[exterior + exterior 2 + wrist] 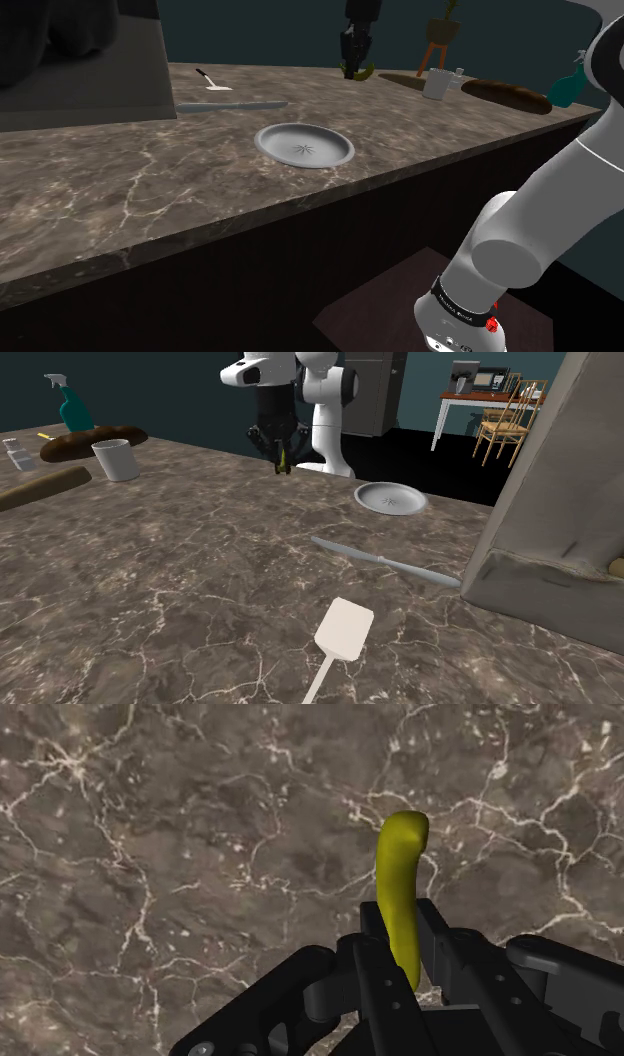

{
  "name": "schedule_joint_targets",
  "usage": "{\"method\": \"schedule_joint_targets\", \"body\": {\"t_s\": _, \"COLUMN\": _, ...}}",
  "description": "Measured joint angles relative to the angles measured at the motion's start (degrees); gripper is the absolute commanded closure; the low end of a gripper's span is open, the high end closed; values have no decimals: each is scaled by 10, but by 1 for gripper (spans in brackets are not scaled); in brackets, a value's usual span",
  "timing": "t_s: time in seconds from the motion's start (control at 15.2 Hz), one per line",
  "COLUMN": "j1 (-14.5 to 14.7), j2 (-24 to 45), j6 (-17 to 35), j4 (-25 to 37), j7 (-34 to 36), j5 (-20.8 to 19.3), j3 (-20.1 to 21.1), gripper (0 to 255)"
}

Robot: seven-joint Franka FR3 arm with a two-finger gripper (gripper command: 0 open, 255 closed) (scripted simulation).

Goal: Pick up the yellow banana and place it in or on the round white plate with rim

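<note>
A yellow banana (402, 884) is clasped upright between the two black fingers of my gripper (400, 930), its curved tip sticking out past them over the brown marble counter. In the shoulder view the gripper (357, 58) hangs at the counter's far edge with the banana (364, 73) at its tip, close to the surface. The second exterior view has the gripper (279, 447) and banana (282, 463) at the counter's far side. The round grey-white plate with rim (272, 133) lies empty nearer the front edge, to the shoulder view's left of the gripper, and apart from it (366, 493).
A white mug (437, 84), a brown loaf (506, 95) and a teal spray bottle (567, 86) stand to the shoulder view's right of the gripper. A long knife (232, 104) and a spatula (212, 81) lie beyond the plate. A big grey box (80, 60) fills the back left.
</note>
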Motion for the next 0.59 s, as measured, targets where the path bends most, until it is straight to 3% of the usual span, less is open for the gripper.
{"method": "schedule_joint_targets", "body": {"t_s": 0.59, "j1": 42, "j2": -53, "j6": 3, "j4": -51, "j7": 123, "j5": 30, "j3": 79, "gripper": 255}}
